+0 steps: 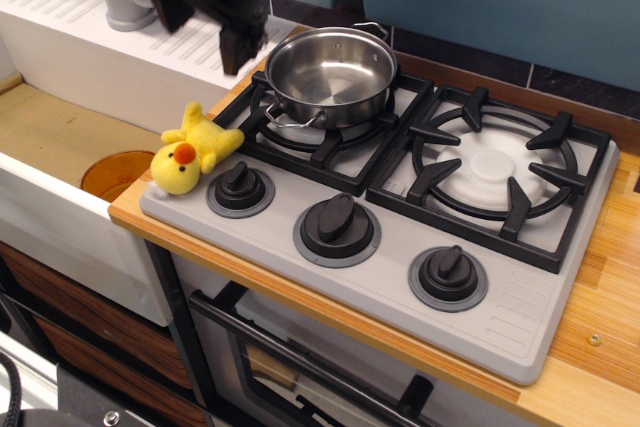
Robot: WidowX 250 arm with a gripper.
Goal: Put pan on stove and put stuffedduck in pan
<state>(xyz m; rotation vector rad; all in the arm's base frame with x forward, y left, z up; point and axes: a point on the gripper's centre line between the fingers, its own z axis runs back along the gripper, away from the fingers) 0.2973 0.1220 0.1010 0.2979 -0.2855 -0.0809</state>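
Lying at the left edge of the stove (520, 332), by the leftmost knob (240, 188), the stuffedduck (192, 150) is on its side, untouched. Above and behind it hangs the pincer (205, 27), dark and blurred; two prongs appear spread with nothing between them (not certain). Right of that, the pan (331, 75) sits empty on the left grate (330, 132). Judgement: first half done; grasping the duck and dropping it in the pan remains. Right burner (492, 167) bare.
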